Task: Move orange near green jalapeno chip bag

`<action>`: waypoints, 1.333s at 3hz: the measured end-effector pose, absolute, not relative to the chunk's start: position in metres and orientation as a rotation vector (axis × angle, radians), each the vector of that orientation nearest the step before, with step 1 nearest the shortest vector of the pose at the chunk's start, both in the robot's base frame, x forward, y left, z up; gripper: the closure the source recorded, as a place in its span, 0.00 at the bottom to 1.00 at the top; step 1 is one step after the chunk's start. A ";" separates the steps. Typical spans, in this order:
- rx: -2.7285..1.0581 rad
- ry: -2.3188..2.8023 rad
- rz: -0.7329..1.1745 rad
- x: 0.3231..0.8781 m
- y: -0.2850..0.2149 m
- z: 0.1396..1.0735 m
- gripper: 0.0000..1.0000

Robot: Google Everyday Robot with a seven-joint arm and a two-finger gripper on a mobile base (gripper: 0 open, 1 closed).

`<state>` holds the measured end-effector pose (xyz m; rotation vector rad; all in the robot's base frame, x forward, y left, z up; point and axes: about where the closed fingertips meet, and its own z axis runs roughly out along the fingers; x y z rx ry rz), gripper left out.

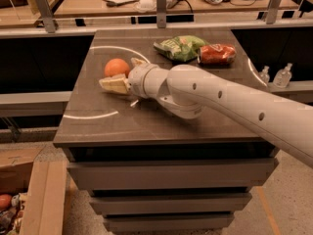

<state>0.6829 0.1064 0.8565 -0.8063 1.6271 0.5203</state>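
The orange (115, 67) sits on the left part of the dark tabletop (146, 116). My gripper (123, 74) is right beside it, open. One cream finger (113, 84) lies just in front of the orange and the other finger (137, 61) shows just behind its right side. The green jalapeno chip bag (179, 48) lies at the back middle of the table, well to the right of the orange. My white arm reaches in from the lower right.
A red soda can lies right of the green bag. Two small clear bottles (275, 75) stand off the table's right edge. A railing and a desk with papers run behind. A cardboard box (29, 195) sits on the floor at left.
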 end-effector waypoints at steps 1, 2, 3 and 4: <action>-0.816 1.617 0.526 0.688 0.110 0.857 0.49; -0.810 1.616 0.507 0.690 0.102 0.860 0.72; -0.765 1.595 0.452 0.693 0.081 0.873 0.95; -0.705 1.579 0.349 0.698 0.045 0.887 1.00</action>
